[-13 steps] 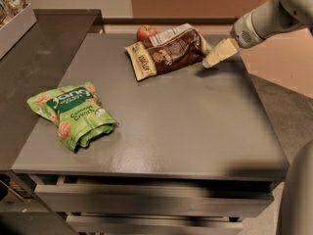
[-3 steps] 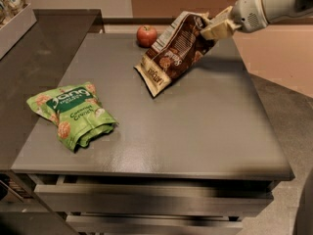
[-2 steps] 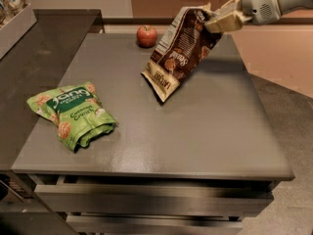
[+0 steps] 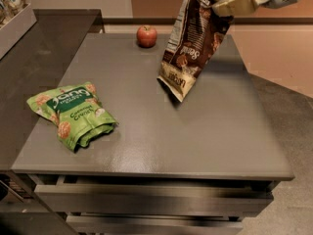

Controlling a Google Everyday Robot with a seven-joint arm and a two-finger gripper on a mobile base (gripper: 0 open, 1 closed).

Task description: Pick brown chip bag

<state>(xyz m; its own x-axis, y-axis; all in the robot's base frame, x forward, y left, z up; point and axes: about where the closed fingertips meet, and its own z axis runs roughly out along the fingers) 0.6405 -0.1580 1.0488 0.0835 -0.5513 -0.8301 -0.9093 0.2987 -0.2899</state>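
The brown chip bag (image 4: 193, 45) hangs in the air above the grey table (image 4: 161, 141), its cream end band pointing down and to the left. My gripper (image 4: 221, 1) is at the top right of the camera view and is shut on the bag's top edge. The bag is clear of the table surface and casts a shadow under its lower end.
A bright green snack bag (image 4: 73, 112) lies at the table's left front. A small red apple (image 4: 146, 35) sits at the back edge, left of the hanging bag. A dark counter (image 4: 44, 43) adjoins on the left. Drawers (image 4: 146, 199) are below the tabletop.
My gripper took hold of the brown chip bag where it lay near the apple and has lifted it up. It now hangs free above the table.
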